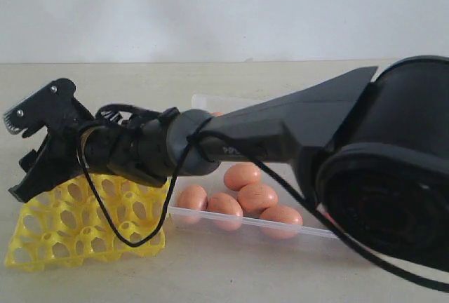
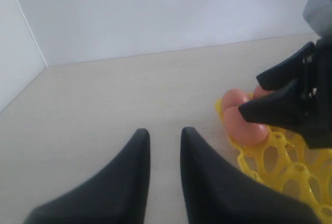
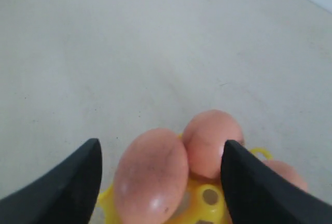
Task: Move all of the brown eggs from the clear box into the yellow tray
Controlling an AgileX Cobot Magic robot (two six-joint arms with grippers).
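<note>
At least 3 brown eggs [image 3: 153,175] are sitting in the yellow tray [image 1: 63,226] under the right gripper [image 3: 161,146], fingers wide & empty, at least 7 more are waiting in the clear box [image 1: 252,221], & the left gripper [image 2: 165,138] is hovering over the bench [image 2: 129,89], fingers narrow, holding nothing.

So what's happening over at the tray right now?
The right gripper reaches across to the yellow tray, jaws open either side of a brown egg resting in it beside two others. At least seven eggs lie in the clear box. The left gripper hovers over the table, holding nothing.
</note>
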